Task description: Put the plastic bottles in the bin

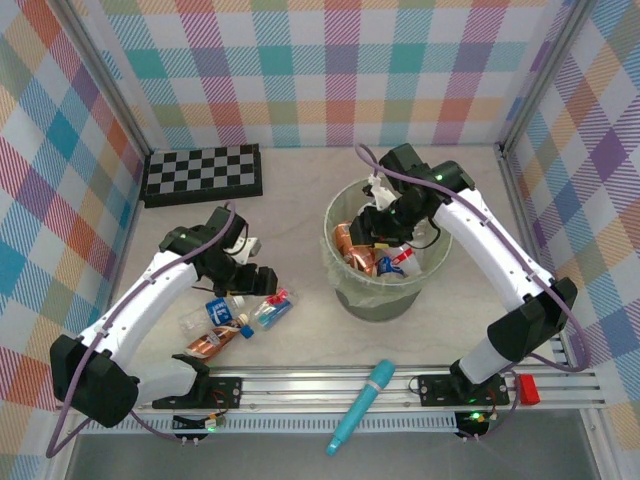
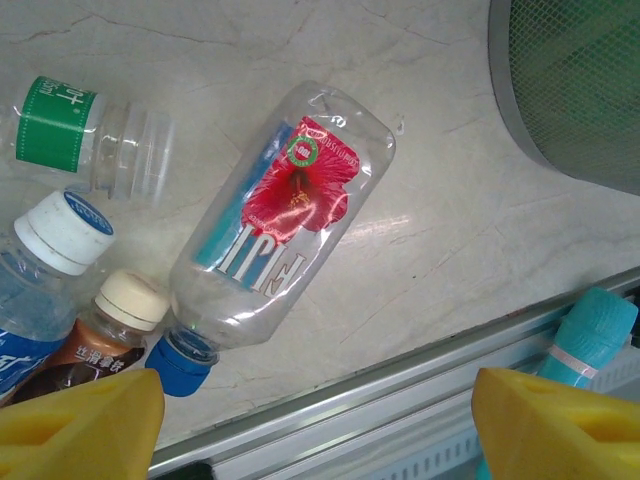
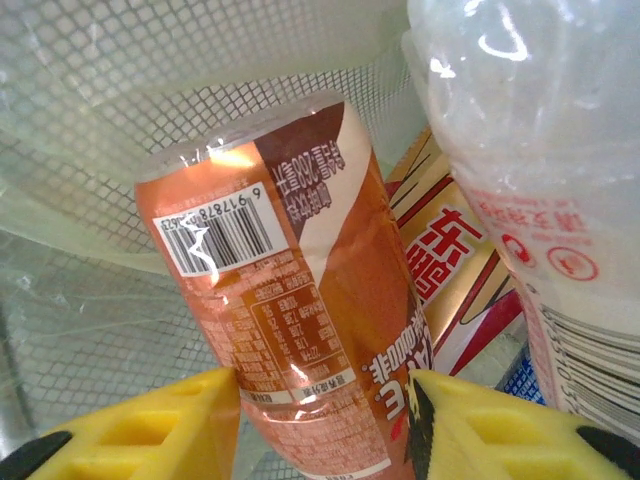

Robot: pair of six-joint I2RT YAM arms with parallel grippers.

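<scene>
From above, the bin is standing mid-table and holding several bottles, so the job is looking well over half done. A small cluster of bottles is waiting on the table to its left, under the left gripper. The right gripper is reaching into the bin's mouth.

In the left wrist view, the left gripper is hanging with its jaws wide apart and nothing between them. The flower-label bottle is lying flat on the table, its long axis running diagonally and its blue cap pointing lower left.

In the right wrist view, the right gripper is part open above the copper bottle, inside the bin. The bottle is pointing down the picture, leaning slightly right.
</scene>
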